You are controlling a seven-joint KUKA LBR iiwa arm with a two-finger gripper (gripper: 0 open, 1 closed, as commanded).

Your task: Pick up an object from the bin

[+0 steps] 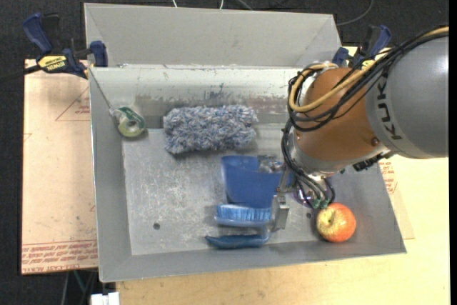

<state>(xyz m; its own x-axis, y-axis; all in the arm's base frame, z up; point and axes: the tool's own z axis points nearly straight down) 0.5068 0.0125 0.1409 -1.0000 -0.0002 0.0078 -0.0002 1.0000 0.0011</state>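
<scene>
Blue brush [243, 215] lies near the bin [153, 189] front wall, right of centre. Jaws stand at its right end; their opening cannot be determined. Red-yellow apple [335, 223] lies just right. Farther back: blue-white woolly mitt [211, 128], tape roll [130, 123].

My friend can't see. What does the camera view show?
A robot arm reaches into a grey bin, its gripper low beside a blue brush and blue scoop. A red-yellow apple lies close by; a fuzzy blue-white mop head and a tape roll lie along the back wall.
</scene>
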